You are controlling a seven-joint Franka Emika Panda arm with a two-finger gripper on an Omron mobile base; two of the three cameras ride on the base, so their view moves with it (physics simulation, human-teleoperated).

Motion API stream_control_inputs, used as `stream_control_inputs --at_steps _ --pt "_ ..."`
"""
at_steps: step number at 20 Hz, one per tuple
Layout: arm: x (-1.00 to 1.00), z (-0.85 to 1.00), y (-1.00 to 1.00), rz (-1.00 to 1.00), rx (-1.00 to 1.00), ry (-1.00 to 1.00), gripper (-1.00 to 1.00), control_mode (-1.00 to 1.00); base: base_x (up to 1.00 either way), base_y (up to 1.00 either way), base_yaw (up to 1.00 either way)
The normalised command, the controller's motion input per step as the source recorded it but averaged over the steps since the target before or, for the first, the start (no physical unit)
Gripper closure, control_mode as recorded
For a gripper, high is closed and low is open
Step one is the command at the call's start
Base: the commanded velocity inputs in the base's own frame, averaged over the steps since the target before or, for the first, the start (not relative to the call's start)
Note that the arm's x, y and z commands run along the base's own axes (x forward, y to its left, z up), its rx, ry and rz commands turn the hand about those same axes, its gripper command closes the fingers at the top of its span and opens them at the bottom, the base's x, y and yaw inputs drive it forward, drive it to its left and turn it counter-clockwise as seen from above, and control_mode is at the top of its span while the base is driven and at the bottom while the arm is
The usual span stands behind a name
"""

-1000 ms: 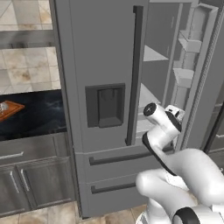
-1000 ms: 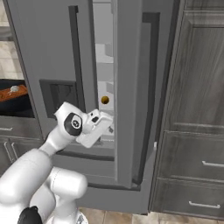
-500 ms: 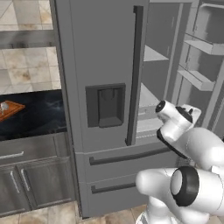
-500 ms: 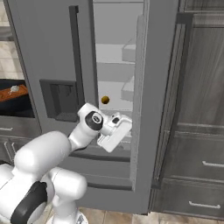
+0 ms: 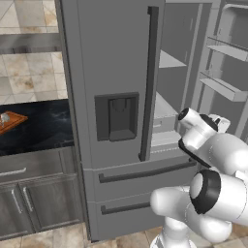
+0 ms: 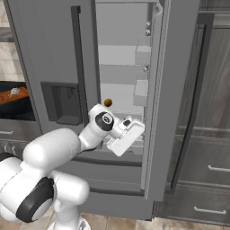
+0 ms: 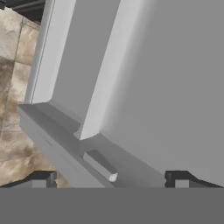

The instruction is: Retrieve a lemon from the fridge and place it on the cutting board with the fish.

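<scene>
A tall grey fridge (image 6: 54,40) with dark vertical handles holds a small dull-yellow lemon (image 6: 108,103); the flat orange-brown wooden cutting board (image 5: 10,121) bears a pale silvery fish (image 5: 4,117)

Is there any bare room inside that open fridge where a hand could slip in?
Yes. In the tall grey fridge, the pale shelf around the small dull-yellow lemon looks bare, and the shelves above it too. It is tighter on the right, by the door bins. The open gripper hangs below the lemon.
</scene>
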Motion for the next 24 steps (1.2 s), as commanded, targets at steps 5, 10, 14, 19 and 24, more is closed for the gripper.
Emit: stream_control_inputs --at_steps 5,10,14,19,24 --pt "-0.04 0.00 0.96 0.00 0.15 -0.16 -1.00 -1.00 0.00 0.00 0.00" --pt "0.00 0.00 0.78 -0.09 0.55 -0.14 -1.00 -1.00 0.00 0.00 0.00" --pt "0.13 -0.03 0.88 -0.14 0.71 -0.15 -1.00 -1.00 0.00 0.00 0.00" --pt "0.01 0.01 0.80 -0.12 0.69 -0.26 -1.00 -1.00 0.00 0.00 0.00" --pt "0.00 0.22 0.38 -0.12 0.35 -0.36 -1.00 -1.00 0.00 0.00 0.00"
